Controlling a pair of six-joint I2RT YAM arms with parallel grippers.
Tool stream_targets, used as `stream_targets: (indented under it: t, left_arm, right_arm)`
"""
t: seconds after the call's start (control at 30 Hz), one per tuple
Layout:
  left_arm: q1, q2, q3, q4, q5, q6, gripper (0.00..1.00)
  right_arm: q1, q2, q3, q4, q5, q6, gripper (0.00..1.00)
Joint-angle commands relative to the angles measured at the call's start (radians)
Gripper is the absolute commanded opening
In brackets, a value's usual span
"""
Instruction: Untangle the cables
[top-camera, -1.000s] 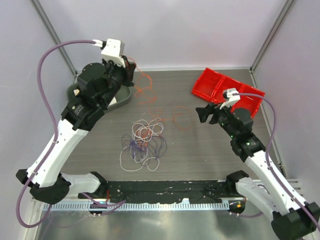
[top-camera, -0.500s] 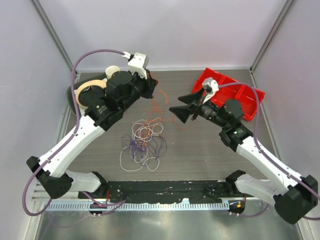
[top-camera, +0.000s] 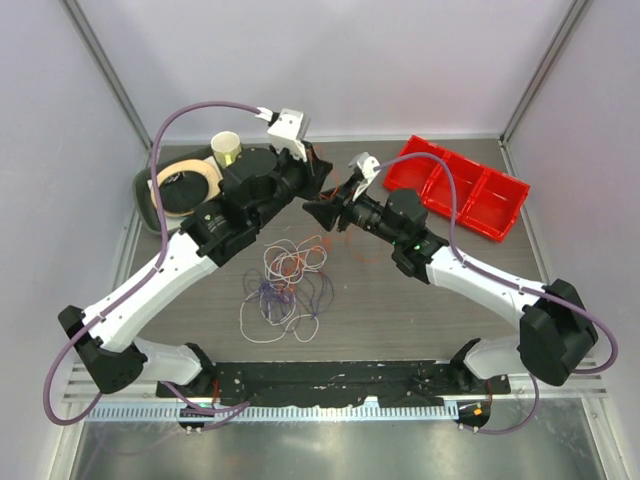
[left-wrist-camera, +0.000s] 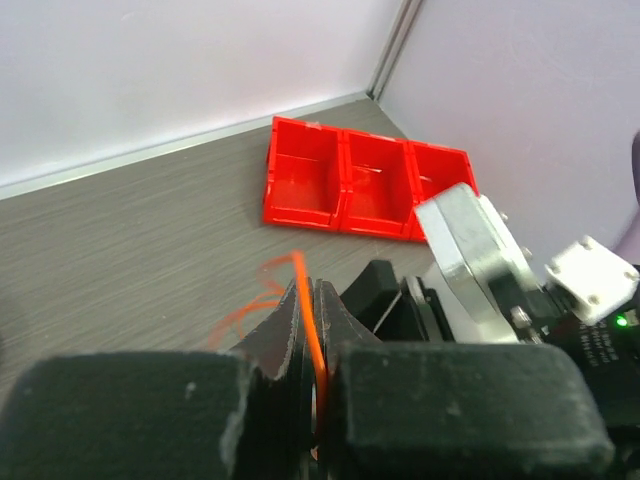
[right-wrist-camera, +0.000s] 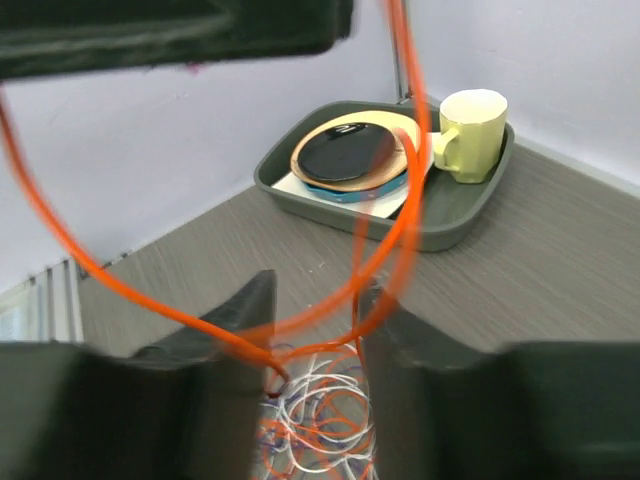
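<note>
The cables (top-camera: 285, 282) lie in a loose purple, white and orange tangle at mid-table, also seen low in the right wrist view as cables (right-wrist-camera: 322, 425). My left gripper (top-camera: 320, 180) hangs above the table behind the tangle, shut on an orange cable (left-wrist-camera: 304, 292) that runs up between its jaws. My right gripper (top-camera: 320, 212) faces it at close range, open. Loops of the orange cable (right-wrist-camera: 141, 298) hang across the gap between its fingers (right-wrist-camera: 240, 320), blurred and slack.
A red three-compartment bin (top-camera: 462, 186) sits at the back right. At the back left a grey tray (top-camera: 150, 205) holds a yellow cup (top-camera: 227, 150) and a round plate (right-wrist-camera: 350, 155). White walls enclose the table on three sides.
My left gripper carried the orange cable rightwards from over the tray to the table's middle. My right gripper swung left from beside the red bin to meet it, and the cable now hangs between its jaws.
</note>
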Motion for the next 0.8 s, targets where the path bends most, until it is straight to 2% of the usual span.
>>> stream_targets:
  t: [0.0,0.03,0.07,0.1,0.13,0.17,0.2,0.23,0.27,0.43,0.53,0.57,0.67,0.77]
  left_arm:
    - [-0.010,-0.014,0.005,0.055,0.025,-0.024,0.00]
    - [-0.011,-0.017,0.002,0.051,0.032,-0.025,0.00]
    - [-0.010,-0.023,-0.004,0.034,0.029,-0.033,0.00]
    - [-0.010,-0.037,-0.007,0.025,0.023,-0.037,0.07]
    - [-0.010,-0.046,-0.019,0.015,0.014,-0.039,0.24]
    - [-0.011,-0.057,-0.032,0.003,0.016,-0.038,0.79]
    - [-0.010,-0.069,-0.045,-0.002,0.016,-0.038,0.99]
    - [-0.010,-0.106,-0.082,-0.006,0.013,-0.038,1.00]
    - [-0.011,-0.126,-0.110,0.000,0.020,-0.041,1.00]
    - [-0.011,-0.323,-0.336,0.083,0.043,-0.067,1.00]
    - [-0.010,-0.388,-0.444,0.104,-0.012,-0.088,1.00]
    - [-0.010,-0.413,-0.464,0.104,-0.029,-0.096,1.00]
    - [-0.010,-0.405,-0.526,0.104,-0.079,-0.111,1.00]
    - [-0.010,-0.356,-0.555,0.107,-0.115,-0.114,1.00]
  right_arm:
    - [0.008,-0.001,0.023,0.169,0.086,-0.032,0.20]
    - [0.008,-0.015,0.012,0.185,0.102,-0.023,0.01]
    - [0.008,-0.024,0.000,0.181,0.122,-0.011,0.01]
    - [0.008,-0.036,0.006,0.145,0.144,-0.011,0.01]
    - [0.007,-0.049,0.015,0.097,0.221,-0.031,0.01]
    - [0.005,-0.071,0.038,0.001,0.284,-0.038,0.01]
    - [-0.007,-0.084,0.053,-0.050,0.350,-0.054,0.01]
    - [-0.018,-0.093,0.067,-0.093,0.434,-0.072,0.01]
    - [-0.041,-0.114,0.099,-0.173,0.446,-0.071,0.01]
    - [-0.351,-0.168,0.228,-0.348,0.403,0.010,0.01]
    - [-0.476,-0.179,0.331,-0.448,0.405,0.014,0.01]
    - [-0.499,-0.175,0.404,-0.533,0.414,0.012,0.01]
    - [-0.585,-0.144,0.501,-0.667,0.467,-0.005,0.01]
    - [-0.679,-0.122,0.530,-0.696,0.461,-0.005,0.01]
